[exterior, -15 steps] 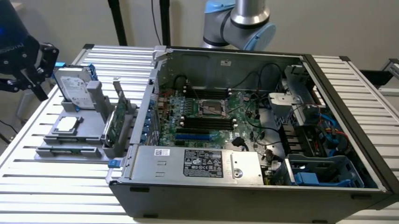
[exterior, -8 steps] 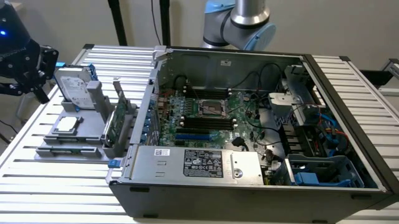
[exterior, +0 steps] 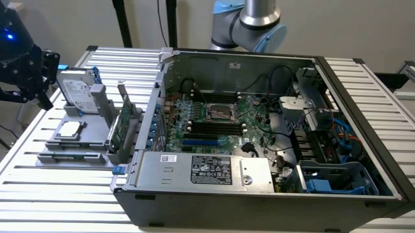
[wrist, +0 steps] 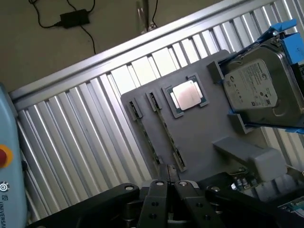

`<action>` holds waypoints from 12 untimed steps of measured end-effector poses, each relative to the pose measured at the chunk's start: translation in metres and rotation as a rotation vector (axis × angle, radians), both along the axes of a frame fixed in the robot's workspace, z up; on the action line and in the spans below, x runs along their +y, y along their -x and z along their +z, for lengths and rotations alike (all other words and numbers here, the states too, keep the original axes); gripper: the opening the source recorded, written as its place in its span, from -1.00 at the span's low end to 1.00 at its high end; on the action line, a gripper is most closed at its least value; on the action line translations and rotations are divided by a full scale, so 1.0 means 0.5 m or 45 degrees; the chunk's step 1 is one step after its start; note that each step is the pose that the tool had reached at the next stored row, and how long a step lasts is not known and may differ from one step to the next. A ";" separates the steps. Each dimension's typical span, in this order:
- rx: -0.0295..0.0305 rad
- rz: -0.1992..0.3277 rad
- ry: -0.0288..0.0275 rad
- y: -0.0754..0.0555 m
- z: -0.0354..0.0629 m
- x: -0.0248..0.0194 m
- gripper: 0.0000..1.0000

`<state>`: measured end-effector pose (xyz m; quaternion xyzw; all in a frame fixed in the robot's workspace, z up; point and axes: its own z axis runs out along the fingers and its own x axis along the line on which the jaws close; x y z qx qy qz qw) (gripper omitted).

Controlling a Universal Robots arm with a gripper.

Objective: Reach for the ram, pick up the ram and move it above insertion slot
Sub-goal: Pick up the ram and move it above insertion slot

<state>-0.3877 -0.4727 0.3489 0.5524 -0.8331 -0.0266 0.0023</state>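
Nearest in the exterior view, the open computer case (exterior: 259, 194) is lying on the slatted table (exterior: 58, 204). Its labelled power supply (exterior: 207, 170) is running along the near side, and the motherboard (exterior: 214, 116) is showing behind it.

To the exterior view's left of the case, a gray tray (exterior: 87, 140) is resting on the table. A thin strip that appears to be the ram (exterior: 71, 156) is standing on edge along the tray's near edge, though its colour is not showing clearly. Its long axis is lying level, running from the exterior view's left to the exterior view's right.

In the wrist view the ram (wrist: 165, 130) is showing edge-on as a thin dark line on the tray (wrist: 199, 128). There it is lying just beside the processor (wrist: 186, 95) and parallel to its side.

Farther back on the tray in the exterior view, the processor (exterior: 70, 130) is lying flat. A green card (exterior: 123, 124) is standing upright, and the hard drive (exterior: 77, 90) is leaning in its holder.

To the exterior view's left of the hard drive (wrist: 256, 88), the gripper (exterior: 44, 99) is hanging above the tray's left end, well apart from the ram. Its fingers (wrist: 159, 199) are pressing together around the gripper's tip (wrist: 172, 186), gripping nothing.

At the back, the arm (exterior: 256, 22) is rising behind the case.
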 end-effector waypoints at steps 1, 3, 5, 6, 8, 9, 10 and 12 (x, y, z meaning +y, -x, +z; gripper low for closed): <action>-0.0023 0.023 0.0001 0.000 -0.001 0.0000 -0.79; -0.0053 0.069 -0.0001 0.000 -0.003 0.0000 -0.79; -0.0054 0.114 -0.0001 0.000 -0.003 -0.0001 -0.79; -0.0055 0.139 -0.0006 0.000 -0.003 0.0000 -0.79; -0.0056 0.185 -0.0016 0.000 -0.004 0.0000 -0.79; -0.0057 0.208 -0.0019 0.000 -0.004 0.0000 -0.79; -0.0055 0.231 -0.0019 0.000 -0.005 0.0000 -0.79; -0.0055 0.277 -0.0020 0.000 -0.005 0.0000 -0.79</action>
